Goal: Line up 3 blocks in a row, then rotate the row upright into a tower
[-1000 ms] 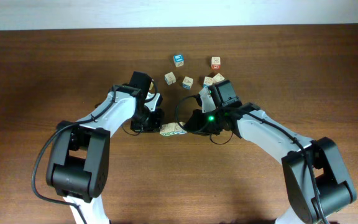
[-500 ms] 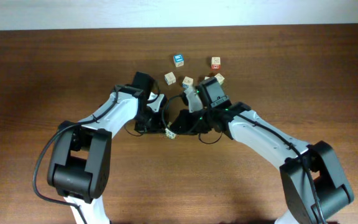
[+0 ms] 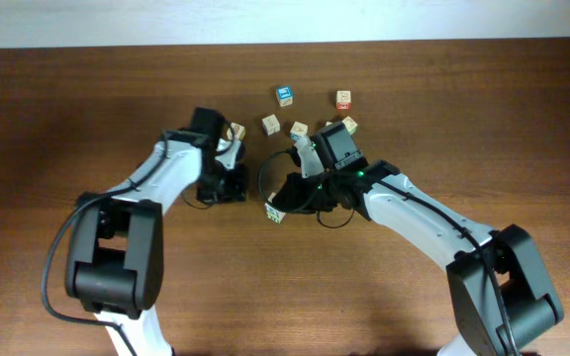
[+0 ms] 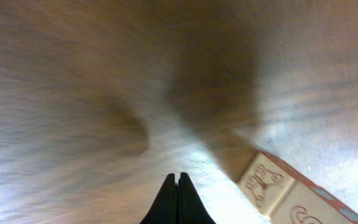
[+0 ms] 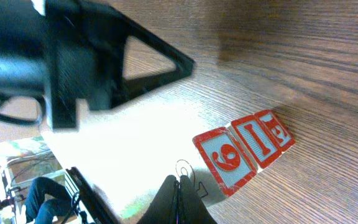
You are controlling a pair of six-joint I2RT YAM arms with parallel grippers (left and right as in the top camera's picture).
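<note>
Surface: table (image 3: 87,119) of dark brown wood grain, glossy, with bright glare patches in both wrist views.
Far edge: a pale strip (image 3: 285,20) runs beyond the table along the top of the overhead view; I cannot tell whether it is wall or floor.
Room: low left in the right wrist view, past the table edge, there is a blurred background with a person (image 5: 39,198) in blue. Nothing finer can be made out.
Task items: blocks (image 5: 253,140), three in a touching row, lie flat on the table near its middle, between the two grippers.
Block faces, right wrist view: red borders around grey-blue panels.
Block faces, left wrist view: cream with a curled ornament, one edge red and one blue, low right of the fingertips.
Writing: red characters, one per face. The first reads 9 or 6 depending on which way up, the second I or 1, and the third may be an E. No brand is legible anywhere.
Left gripper (image 4: 178,180): fingers pressed together, holding nothing, over bare wood, near the blocks but apart from them.
Right gripper (image 5: 179,182): fingers pressed together, holding nothing, just beside the 9 end of the row.
Loose cubes, far side of table: blue cube (image 3: 284,95), red-print cube (image 3: 343,99), cream cube (image 3: 270,125) and teal-edged cube (image 3: 298,131), all apart from one another.
Further cubes: one (image 3: 237,131) close by the left arm and two (image 3: 348,125) close by the right arm; their prints are too small to read.
</note>
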